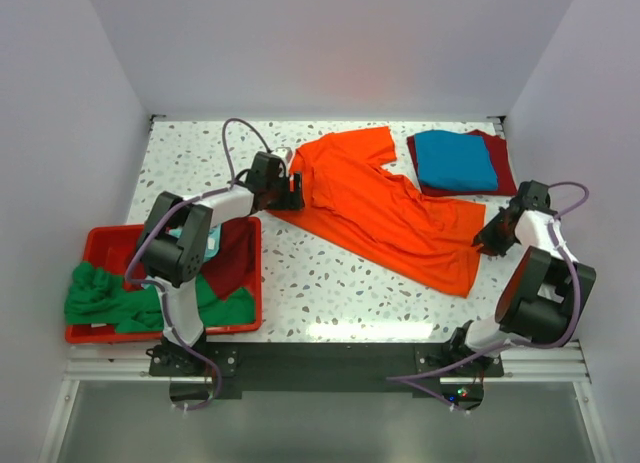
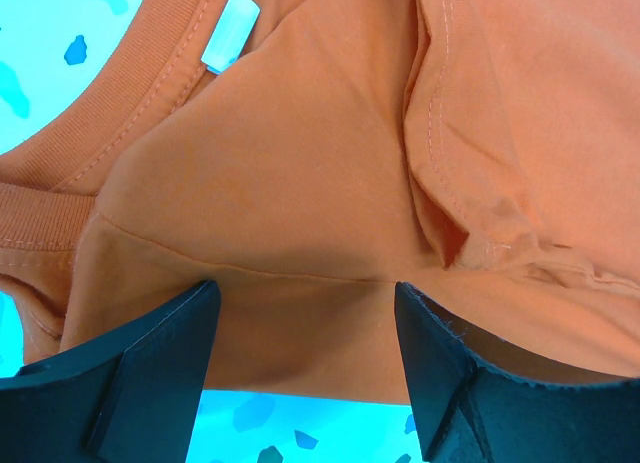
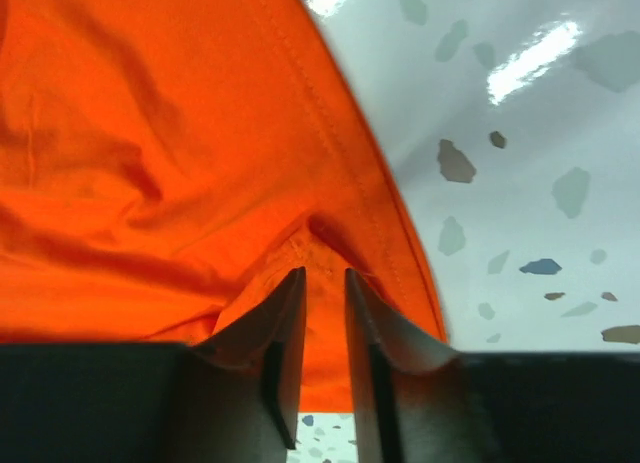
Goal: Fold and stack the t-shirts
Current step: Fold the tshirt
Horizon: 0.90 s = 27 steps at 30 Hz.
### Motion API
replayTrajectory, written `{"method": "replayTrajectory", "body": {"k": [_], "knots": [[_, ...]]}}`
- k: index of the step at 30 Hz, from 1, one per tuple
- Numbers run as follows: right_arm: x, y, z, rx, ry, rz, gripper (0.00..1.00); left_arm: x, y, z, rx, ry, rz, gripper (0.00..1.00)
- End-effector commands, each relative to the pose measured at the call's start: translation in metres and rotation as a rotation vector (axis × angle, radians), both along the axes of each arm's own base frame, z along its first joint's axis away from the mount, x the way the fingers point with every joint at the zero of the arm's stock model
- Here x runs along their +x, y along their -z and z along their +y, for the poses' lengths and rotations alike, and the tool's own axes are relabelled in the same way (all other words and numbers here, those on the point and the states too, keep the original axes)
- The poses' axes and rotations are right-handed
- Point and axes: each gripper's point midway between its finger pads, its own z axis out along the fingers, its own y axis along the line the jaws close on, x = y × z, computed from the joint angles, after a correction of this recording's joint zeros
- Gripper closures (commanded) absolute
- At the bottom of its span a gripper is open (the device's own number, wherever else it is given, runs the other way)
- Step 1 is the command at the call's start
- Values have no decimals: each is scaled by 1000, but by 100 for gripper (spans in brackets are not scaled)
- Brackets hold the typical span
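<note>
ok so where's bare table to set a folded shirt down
Free: the near strip of table between the red bin and the orange shirt, and the far left corner. Crowded: far right, where the folded stack sits.

Bright orange t-shirt (image 1: 385,208): opened out but rumpled, slanting across the table (image 1: 330,283) from far left to near right, collar (image 2: 110,113) and white label (image 2: 228,31) at the left end. Folded blue t-shirt (image 1: 455,160) stacked on a folded dark red t-shirt (image 1: 504,173), far right (edges roughly squared). Green t-shirt (image 1: 100,298) bunched over the red bin (image 1: 110,235)'s left wall; second dark red shirt (image 1: 232,268) crumpled inside.
</note>
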Motion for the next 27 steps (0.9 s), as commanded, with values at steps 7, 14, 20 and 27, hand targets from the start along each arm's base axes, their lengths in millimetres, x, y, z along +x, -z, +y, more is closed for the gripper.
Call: {"method": "replayTrajectory", "body": {"k": [7, 14, 20, 27], "knots": [[20, 5, 6, 54, -58, -60, 60, -19, 16, 16, 28, -37, 77, 24], [18, 25, 7, 70, -67, -32, 61, -20, 17, 15, 25, -34, 79, 24], [22, 38, 9, 95, -62, -26, 65, -19, 16, 14, 22, -30, 79, 24], [26, 41, 9, 104, -61, -23, 65, -20, 17, 14, 23, -30, 81, 24]]}}
